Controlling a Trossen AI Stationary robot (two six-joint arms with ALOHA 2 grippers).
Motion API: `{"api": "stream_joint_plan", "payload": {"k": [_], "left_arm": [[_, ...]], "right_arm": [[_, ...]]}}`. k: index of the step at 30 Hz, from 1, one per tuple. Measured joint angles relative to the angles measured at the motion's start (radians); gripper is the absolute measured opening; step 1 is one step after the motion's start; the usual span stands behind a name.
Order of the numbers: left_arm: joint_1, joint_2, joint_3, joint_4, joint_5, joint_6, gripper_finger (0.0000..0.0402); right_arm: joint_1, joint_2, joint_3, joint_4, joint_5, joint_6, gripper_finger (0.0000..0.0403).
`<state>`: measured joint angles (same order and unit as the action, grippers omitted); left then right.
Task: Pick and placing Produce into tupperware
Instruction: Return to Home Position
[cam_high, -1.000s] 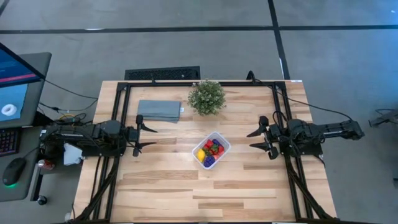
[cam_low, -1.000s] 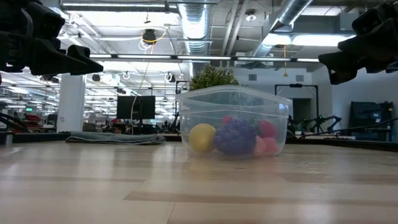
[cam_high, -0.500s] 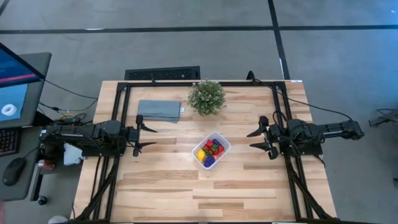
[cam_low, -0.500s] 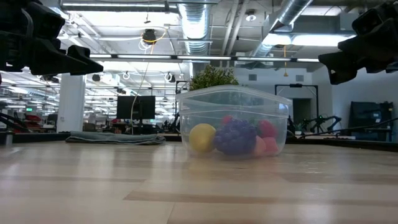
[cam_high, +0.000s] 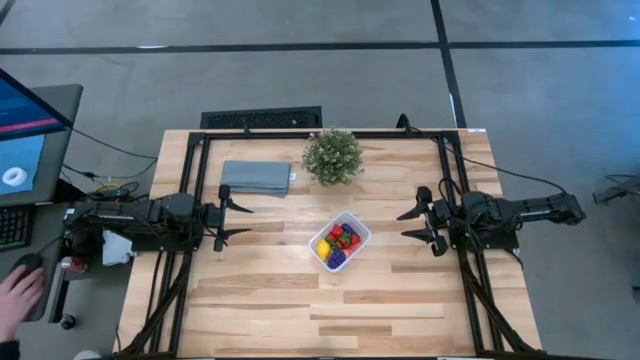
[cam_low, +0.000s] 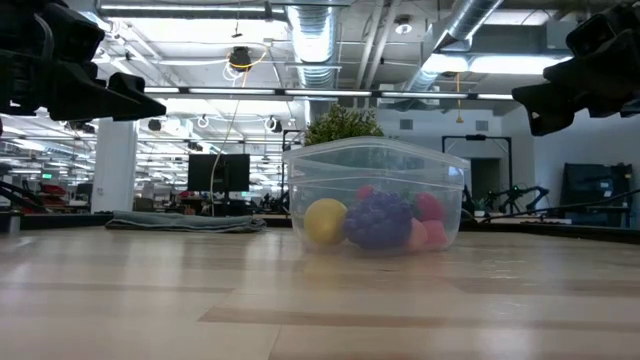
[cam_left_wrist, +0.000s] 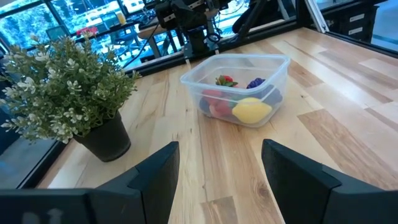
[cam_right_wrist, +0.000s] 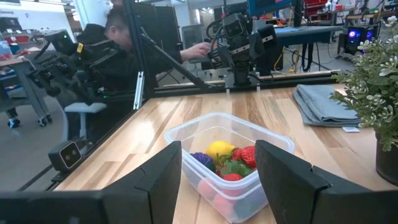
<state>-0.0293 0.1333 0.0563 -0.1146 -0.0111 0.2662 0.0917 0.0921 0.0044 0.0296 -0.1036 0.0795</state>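
Well, from my seat the small clear rectangular plastic tupperware (cam_high: 362, 238) stands near the middle of the pale wooden tabletop (cam_high: 260, 295), with the tiny toy produce (cam_high: 337, 244) piled inside it. Looking down, I make out a yellow piece (cam_high: 323, 247), a dark purple piece (cam_high: 336, 259) and red strawberries (cam_high: 346, 236) packed close together. At tabletop level the yellow and purple ones sit against the near wall, with pink-red bits just beside them.

My left claw (cam_high: 243, 221) hangs over the left side of the tabletop. It is spread wide, holds nothing, and points toward the tupperware from well apart. My right claw (cam_high: 404, 226) mirrors it over the right side, also wide and empty, and nearer to the box. Through the left wrist camera I look between two dark fingers (cam_left_wrist: 155, 177) straight at the box.

A bushy green potted plant (cam_high: 332, 155) stands toward the far edge, beyond the tupperware. A folded grey-blue cloth (cam_high: 256, 177) lies flat just to the plant's left. Off the tabletop, a person's hand (cam_high: 14, 297) rests on the side desk at the left.
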Motion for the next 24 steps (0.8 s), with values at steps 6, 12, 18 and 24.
{"api": "stream_joint_plan", "payload": {"k": [6, 12, 18, 24], "left_arm": [[0.000, 0.000, 0.000, 0.000, 0.000, 0.009, 0.0221], [0.000, 0.000, 0.000, 0.000, 0.000, 0.008, 0.0221], [0.000, 0.000, 0.000, 0.000, 0.000, 0.007, 0.0221], [0.000, 0.000, 0.000, 0.000, 0.000, 0.000, 0.0221]], "right_arm": [[0.000, 0.000, 0.000, 0.000, 0.000, 0.000, 0.0228], [0.000, 0.000, 0.000, 0.000, 0.000, 0.000, 0.0228], [0.000, 0.000, 0.000, 0.000, 0.000, 0.000, 0.0228], [0.000, 0.000, 0.000, 0.000, 0.000, 0.000, 0.0228]]}}
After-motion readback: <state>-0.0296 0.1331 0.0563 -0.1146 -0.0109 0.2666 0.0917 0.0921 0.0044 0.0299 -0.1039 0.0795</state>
